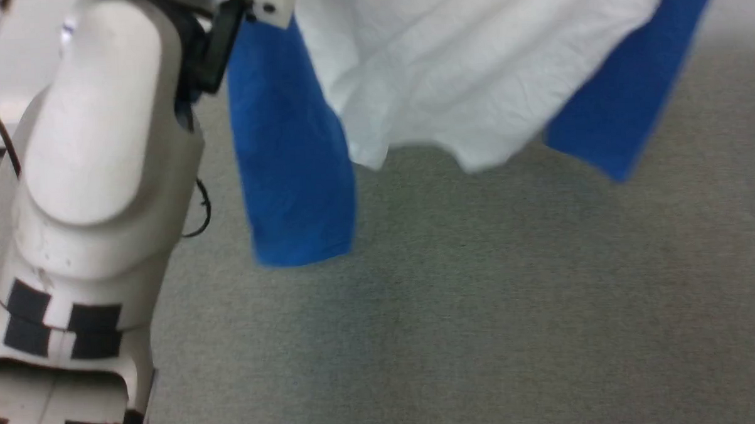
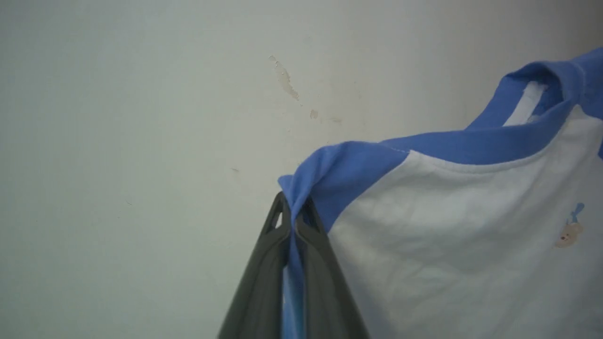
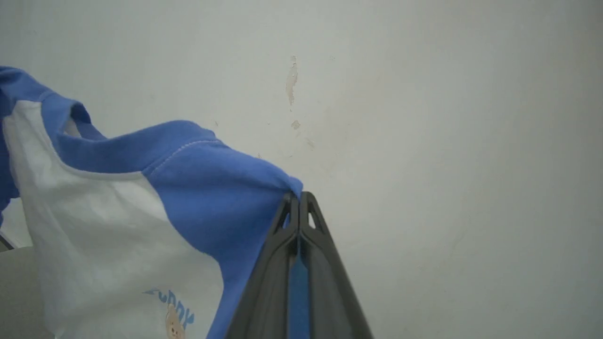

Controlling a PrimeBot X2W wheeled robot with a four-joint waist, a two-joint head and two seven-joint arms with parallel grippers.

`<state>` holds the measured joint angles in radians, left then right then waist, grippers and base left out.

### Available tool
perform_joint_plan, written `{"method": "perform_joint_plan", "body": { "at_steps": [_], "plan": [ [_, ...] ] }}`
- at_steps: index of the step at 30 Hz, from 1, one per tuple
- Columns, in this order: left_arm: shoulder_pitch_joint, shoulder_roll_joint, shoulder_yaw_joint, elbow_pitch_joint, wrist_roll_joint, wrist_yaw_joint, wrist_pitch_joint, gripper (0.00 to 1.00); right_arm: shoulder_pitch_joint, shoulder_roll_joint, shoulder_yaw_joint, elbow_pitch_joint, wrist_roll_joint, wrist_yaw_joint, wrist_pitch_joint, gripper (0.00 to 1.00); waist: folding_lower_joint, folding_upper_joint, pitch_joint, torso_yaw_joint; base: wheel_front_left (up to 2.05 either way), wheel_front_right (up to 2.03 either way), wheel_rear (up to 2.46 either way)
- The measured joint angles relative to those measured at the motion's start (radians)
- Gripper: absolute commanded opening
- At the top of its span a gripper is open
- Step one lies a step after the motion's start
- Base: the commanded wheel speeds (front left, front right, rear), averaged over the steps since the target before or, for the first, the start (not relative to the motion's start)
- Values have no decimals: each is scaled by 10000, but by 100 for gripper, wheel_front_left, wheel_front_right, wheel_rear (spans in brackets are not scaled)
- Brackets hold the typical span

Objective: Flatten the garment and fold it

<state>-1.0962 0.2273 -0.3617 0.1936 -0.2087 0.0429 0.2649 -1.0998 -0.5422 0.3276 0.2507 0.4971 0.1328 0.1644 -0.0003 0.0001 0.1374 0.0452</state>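
Pale, chipped wall point(image 2: 141, 117) ahead; open grey table top below. The garment point(image 1: 473, 77) hangs spread between my arms, hem and sleeve ends free. My left end effector point(image 2: 293, 207) and right end effector point(image 3: 299, 197) each clamp a blue shoulder.

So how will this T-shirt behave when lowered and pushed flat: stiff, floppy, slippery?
Probably very floppy: the garment hangs limp from the left gripper and right gripper, its blue sleeve dangling. Likely light, since two thin pinches at the shoulders carry it. Its creased white cloth may bunch rather than slide when pushed.
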Motion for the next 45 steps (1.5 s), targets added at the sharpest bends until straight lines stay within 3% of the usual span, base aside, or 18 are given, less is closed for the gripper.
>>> {"method": "perform_joint_plan", "body": {
  "at_steps": [5, 11, 19, 26, 32, 39, 45],
  "plan": [
    [-836, -69, 113, 867, -477, -245, 1072, 0, -602, 445, 226, -23, -63, 0, 869, 0, 0, 0, -308, -524, 0, 0, 0],
    [-1406, 10, -23, 842, -460, -391, 2232, 0, -993, 437, 522, -435, 362, 0, 1939, 0, 1, 0, -136, -1062, 0, 0, 0],
    [-2920, -460, -104, 855, 17, 491, 2518, 0, -2313, 96, 226, -94, 215, 0, 2119, 0, 4, 0, 1002, -1396, 0, 0, 0],
    [-5493, -1022, -803, 1756, 1373, 922, 1252, 0, -4317, -151, 121, 731, -523, 0, 1300, 0, 6, 0, 2617, -1433, 0, 0, 0],
    [-7111, -1298, -928, 2803, 1981, 1624, -431, 0, -5732, -117, 380, 1517, -1327, 0, 190, 0, 8, 0, 3981, -1326, 0, 0, 0],
    [-7897, -1275, -894, 3430, 2282, 2132, -2130, 0, -6724, -738, 1147, 1942, -1822, 2, -940, 0, 6, -1, 5141, -1072, 0, 0, 0],
    [-7569, -1020, -890, 3522, 2303, 2351, -3187, 0, -6669, -1388, 1939, 2113, -1730, 2, -1946, 0, 5, 0, 6024, -930, 0, 0, 0]
  ]
}}
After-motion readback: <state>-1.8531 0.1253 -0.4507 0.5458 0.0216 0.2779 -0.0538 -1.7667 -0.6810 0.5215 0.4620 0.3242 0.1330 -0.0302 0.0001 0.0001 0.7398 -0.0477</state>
